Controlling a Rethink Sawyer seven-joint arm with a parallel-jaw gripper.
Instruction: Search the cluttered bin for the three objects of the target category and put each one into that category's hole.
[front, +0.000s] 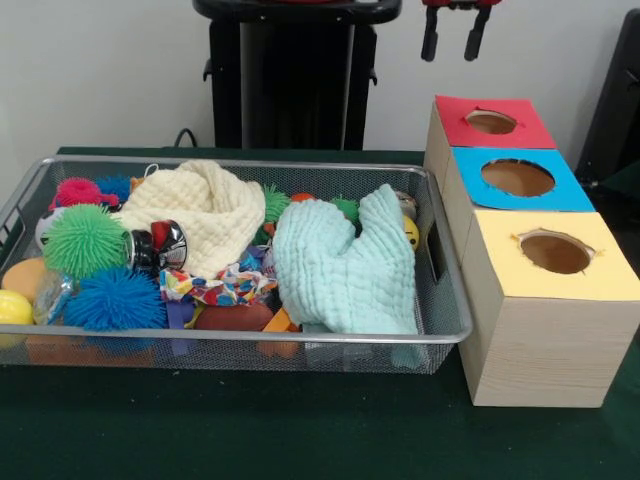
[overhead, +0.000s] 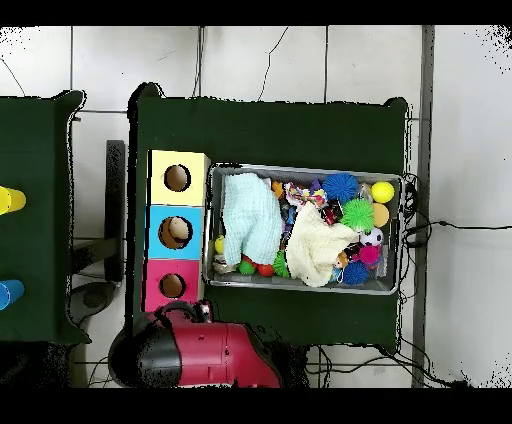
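The bin (front: 230, 345) is a wide silver wire-mesh basket on the green table, also in the overhead view (overhead: 300, 288). A confetti-patterned cloth scrap (front: 225, 287) lies in its middle near the front rim, between the two waffle cloths, and shows in the overhead view (overhead: 300, 194). I cannot make out a braided rope ball. My gripper (front: 452, 40) hangs open and empty at the top edge, above and behind the red-topped box (front: 530, 125), well away from the bin.
A mint-green waffle cloth (front: 345, 265) and a cream waffle cloth (front: 205, 210) cover much of the bin. Green (front: 82, 240), blue (front: 115, 300) and pink (front: 78, 190) spiky balls lie at its left. Blue-topped (front: 470, 185) and yellow-topped (front: 500, 270) boxes with holes continue the row.
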